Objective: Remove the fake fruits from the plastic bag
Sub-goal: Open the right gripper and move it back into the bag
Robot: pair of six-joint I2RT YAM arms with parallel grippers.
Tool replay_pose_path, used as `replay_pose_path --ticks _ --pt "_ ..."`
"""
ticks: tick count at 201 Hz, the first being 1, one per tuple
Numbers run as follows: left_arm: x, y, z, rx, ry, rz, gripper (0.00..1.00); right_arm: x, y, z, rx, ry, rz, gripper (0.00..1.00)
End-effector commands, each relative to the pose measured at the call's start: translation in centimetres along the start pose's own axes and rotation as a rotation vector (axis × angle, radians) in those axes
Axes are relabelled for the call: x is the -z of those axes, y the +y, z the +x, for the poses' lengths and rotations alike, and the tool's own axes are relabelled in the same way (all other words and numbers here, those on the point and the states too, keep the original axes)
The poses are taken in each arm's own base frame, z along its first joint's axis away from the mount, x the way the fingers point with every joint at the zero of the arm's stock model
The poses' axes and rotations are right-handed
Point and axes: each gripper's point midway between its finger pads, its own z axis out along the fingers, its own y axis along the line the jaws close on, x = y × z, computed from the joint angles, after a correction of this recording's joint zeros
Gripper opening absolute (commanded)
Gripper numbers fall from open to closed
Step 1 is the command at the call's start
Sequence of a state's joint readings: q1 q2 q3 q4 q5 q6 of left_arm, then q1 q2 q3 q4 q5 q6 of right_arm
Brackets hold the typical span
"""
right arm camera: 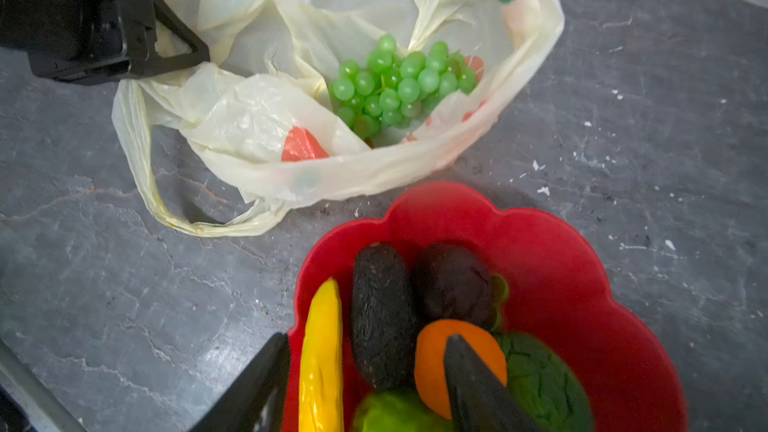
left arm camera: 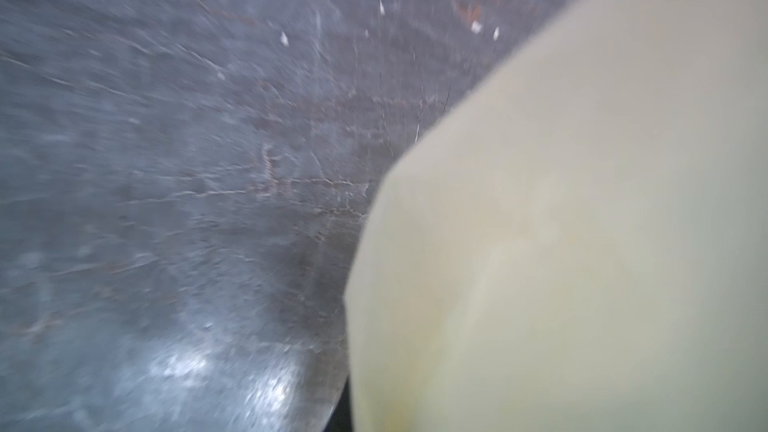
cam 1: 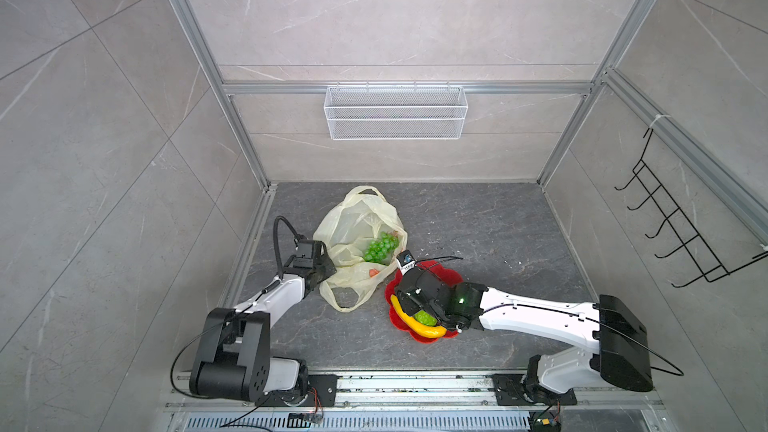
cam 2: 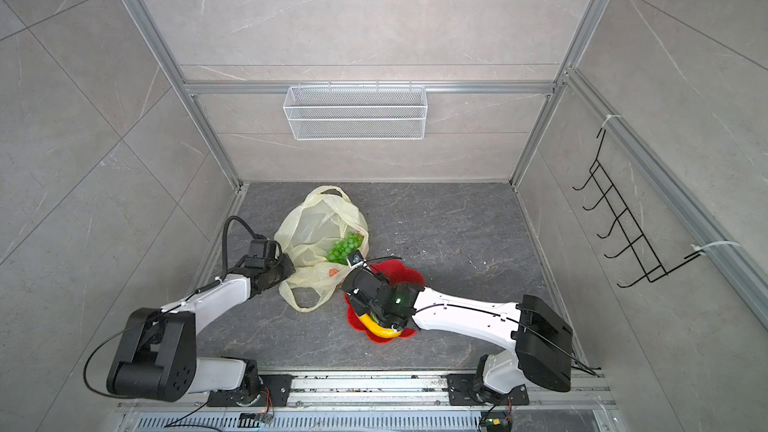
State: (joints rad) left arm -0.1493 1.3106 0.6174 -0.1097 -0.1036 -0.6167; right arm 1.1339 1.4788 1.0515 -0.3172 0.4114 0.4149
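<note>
Right wrist view tells most of it: the right gripper [right arm camera: 368, 338] hangs over the red flower-shaped plastic plate [right arm camera: 582, 268] with its jaws apart and nothing pinched between them. On that plate lie a yellow plastic banana [right arm camera: 322, 351], a dark wrinkled avocado, a round dark purplish fruit, a round orange fruit [right arm camera: 432, 359] and some green pieces.

Just beside the plate, on the dark grey stone worktop [right arm camera: 124, 305], sits the thin cream-yellow plastic bag [right arm camera: 249, 118], its mouth gaping upward. The left gripper [cam 1: 328, 271] is on the bag's side away from the plate, its jaws clamped together on the rim, which looks to be holding the mouth open.

Inside the bag is a bunch of green plastic grapes [right arm camera: 399, 85], the only fruit I can make out in there. Its long axis runs broadside to the plate, neither end pointing at it; I cannot see the stem.

To my eye the emptying is nearly done, and the grapes are the step in hand. The right arm would need to leave the plate, drop into the bag's mouth with its jaws wide, and close across the bunch's short width without snagging the film.
</note>
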Motion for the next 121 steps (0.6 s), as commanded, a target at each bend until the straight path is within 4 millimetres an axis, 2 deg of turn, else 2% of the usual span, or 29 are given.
replay_pose_path --ticks 1,16,42,72,88,121 --pt "1.7 1.9 0.0 0.057 -0.040 -0.058 0.00 -0.1 1.0 -4.2 -0.016 -0.093 -0.001 0.62" --pt "3.0 2.7 0.7 0.085 -0.049 -0.067 0.00 -1.1 1.8 -5.5 -0.019 -0.089 -0.015 0.62" --pt "4.4 3.2 2.3 0.122 -0.052 -0.034 0.00 -4.5 2.3 -7.0 -0.088 -0.028 -0.060 0.61" --pt "5.2 2.2 3.3 0.095 -0.021 0.031 0.01 -8.6 2.5 -8.0 -0.144 0.050 -0.084 0.60" --pt "5.1 1.2 3.7 0.054 0.016 0.059 0.11 -10.9 1.6 -8.1 -0.183 0.098 -0.069 0.58" --pt "4.0 -0.8 4.3 -0.023 0.111 0.102 0.45 -13.9 -0.1 -7.3 -0.226 0.190 -0.010 0.57"
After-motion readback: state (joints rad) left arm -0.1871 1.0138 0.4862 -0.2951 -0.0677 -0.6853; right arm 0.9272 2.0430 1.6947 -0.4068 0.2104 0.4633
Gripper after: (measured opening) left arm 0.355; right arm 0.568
